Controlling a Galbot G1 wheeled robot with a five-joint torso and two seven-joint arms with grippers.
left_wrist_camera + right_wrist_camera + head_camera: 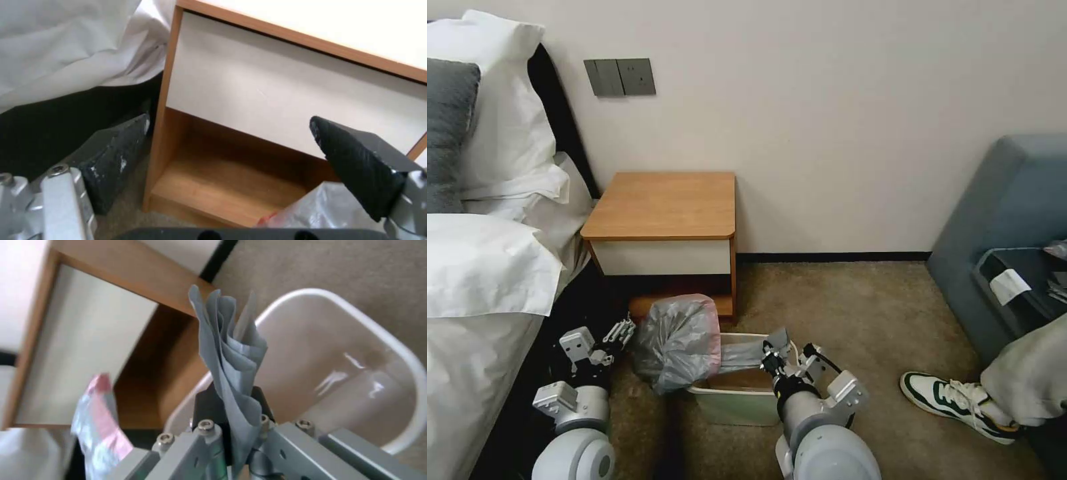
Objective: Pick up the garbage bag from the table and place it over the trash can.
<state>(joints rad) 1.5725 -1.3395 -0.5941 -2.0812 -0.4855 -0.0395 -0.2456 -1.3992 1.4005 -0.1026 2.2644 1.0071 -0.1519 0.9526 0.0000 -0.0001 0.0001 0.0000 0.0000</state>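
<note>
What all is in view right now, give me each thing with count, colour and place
Thin crinkly grey plastic garbage bag with pinkish-red rim: one, draped over the bin's left end, a grey strip stretched across to the right gripper.
Pale green rectangular plastic trash can: one, on the carpet in front of the table.
Small bedside table: one, orange-brown wooden top, white drawer front, against the wall beside the bed.
Bed with white pillows: one, far left.
Grey wall switches: one panel, above the table.
Blue-grey armchair: one, right.
Person's white-and-green sneaker: one, right.
Left gripper: open, left of the bag.
Right gripper: shut on the bag's strip.
</note>
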